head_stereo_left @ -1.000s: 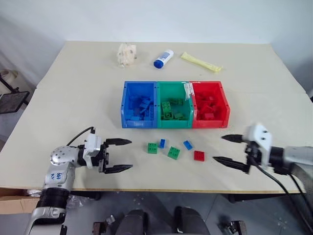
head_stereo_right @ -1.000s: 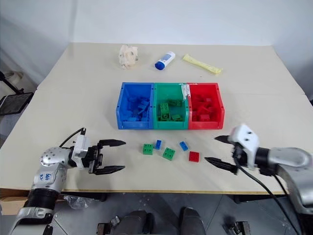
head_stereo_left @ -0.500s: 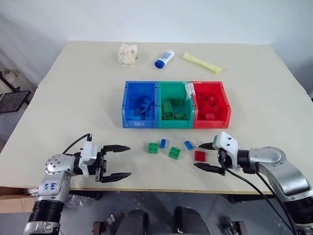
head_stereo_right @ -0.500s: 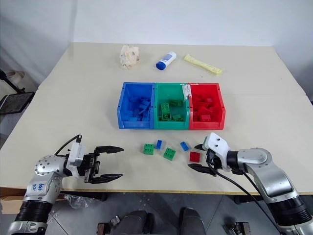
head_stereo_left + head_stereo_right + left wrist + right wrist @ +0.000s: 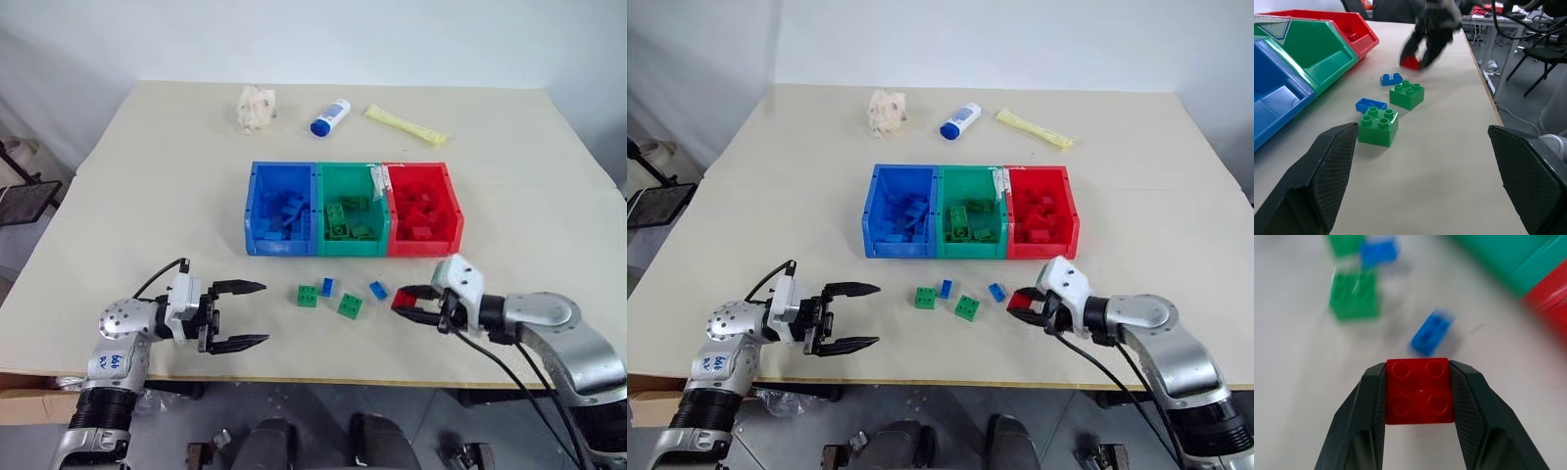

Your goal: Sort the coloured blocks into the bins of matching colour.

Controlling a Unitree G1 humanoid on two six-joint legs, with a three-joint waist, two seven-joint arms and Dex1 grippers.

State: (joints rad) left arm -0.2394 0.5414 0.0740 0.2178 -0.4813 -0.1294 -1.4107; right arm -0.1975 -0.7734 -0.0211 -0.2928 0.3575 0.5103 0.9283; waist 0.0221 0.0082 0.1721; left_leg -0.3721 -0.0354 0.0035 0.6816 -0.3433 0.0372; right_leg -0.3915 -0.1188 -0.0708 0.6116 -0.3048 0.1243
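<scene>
Blurred blue block [image 5: 1432,333] beyond the fingers [image 5: 1367,416]

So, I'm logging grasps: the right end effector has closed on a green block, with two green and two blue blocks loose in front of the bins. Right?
Not quite. The right end effector is closed on a red block, not a green one, as the right wrist view shows. Two green and two blue blocks do lie loose in front of the bins.
</scene>
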